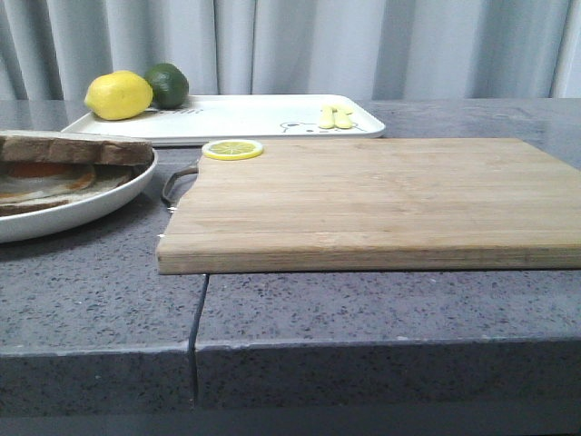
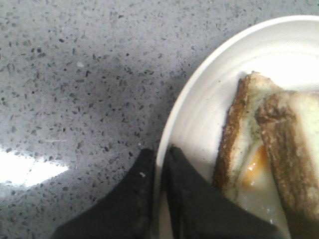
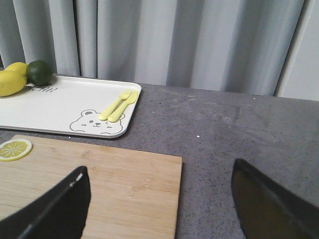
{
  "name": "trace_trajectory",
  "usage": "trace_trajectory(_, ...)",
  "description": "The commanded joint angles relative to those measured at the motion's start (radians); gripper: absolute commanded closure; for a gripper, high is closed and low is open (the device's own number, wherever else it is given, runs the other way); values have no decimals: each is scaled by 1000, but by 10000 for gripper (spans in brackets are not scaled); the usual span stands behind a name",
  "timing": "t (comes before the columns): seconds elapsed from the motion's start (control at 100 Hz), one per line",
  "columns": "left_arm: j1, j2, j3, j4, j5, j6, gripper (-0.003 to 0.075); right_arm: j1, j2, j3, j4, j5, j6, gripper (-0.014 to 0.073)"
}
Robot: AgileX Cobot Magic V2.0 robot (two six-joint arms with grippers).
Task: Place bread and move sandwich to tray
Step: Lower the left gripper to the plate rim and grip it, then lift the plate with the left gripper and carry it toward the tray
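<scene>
Front view: at the left edge of the frame, sandwich (image 1: 68, 163) on a round white plate (image 1: 109, 204), top slice of bread (image 1: 77, 148) already lying over the fried egg. Upper centre, white tray (image 1: 254, 118) at the back of the grey bench (image 1: 100, 309), carrying a lemon (image 1: 118, 95), an avocado (image 1: 168, 84) and a small yellow fork and spoon (image 1: 336, 117). Centre to right, bare wooden cutting board (image 1: 372, 204) with a lemon slice (image 1: 232, 149) at its upper left corner. No arm visible here.

Left wrist view: lower centre, left claw (image 2: 158, 164) pinched shut on the plate's rim, one dark finger under the lip and one on top. To the right, sandwich crust and orange yolk, just beside the inner finger.

Right wrist view: right claw (image 3: 159, 199) spread wide and holding nothing, fingers at the lower corners of the frame, above the board's edge. Tray with bear print in the upper left.

Handling, as a judgement: bread soft and light, egg slick, slices loose and liable to slide if tilted; plate stiff, glazed, likely slippery and breakable. Best taken by the rim, kept level, moved slowly.
</scene>
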Motion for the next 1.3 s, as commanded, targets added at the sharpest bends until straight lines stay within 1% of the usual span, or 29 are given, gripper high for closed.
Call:
trace_trajectory(0.0,3,-21,-20,-2,-11,-6,739,-5,4,-25,-13,-75,-3,19)
trace_trajectory(0.22,3,-58,-20,-77,-13,-6,738,-5,4,-25,-13,-76,-2,19)
trace_trajectory(0.58,3,-236,-27,-181,-41,-6,738,-5,4,-25,-13,-79,-2,19)
trace_trajectory(0.75,3,-256,-61,-265,-43,-4,738,-5,4,-25,-13,-79,-2,19)
trace_trajectory(0.83,3,-256,-82,-323,-61,21,738,-5,4,-25,-13,-79,-2,19)
trace_trajectory(0.91,3,-247,-98,-390,-95,56,738,-5,4,-25,-13,-79,-2,19)
trace_trajectory(1.01,3,-209,-132,-451,-101,93,739,-5,4,-25,-13,-79,-2,19)
trace_trajectory(1.16,3,-106,-198,-562,-91,192,739,-5,4,-25,-13,-79,-2,19)
trace_trajectory(1.29,3,1,-269,-648,-50,258,739,-5,4,-25,-13,-79,-2,19)
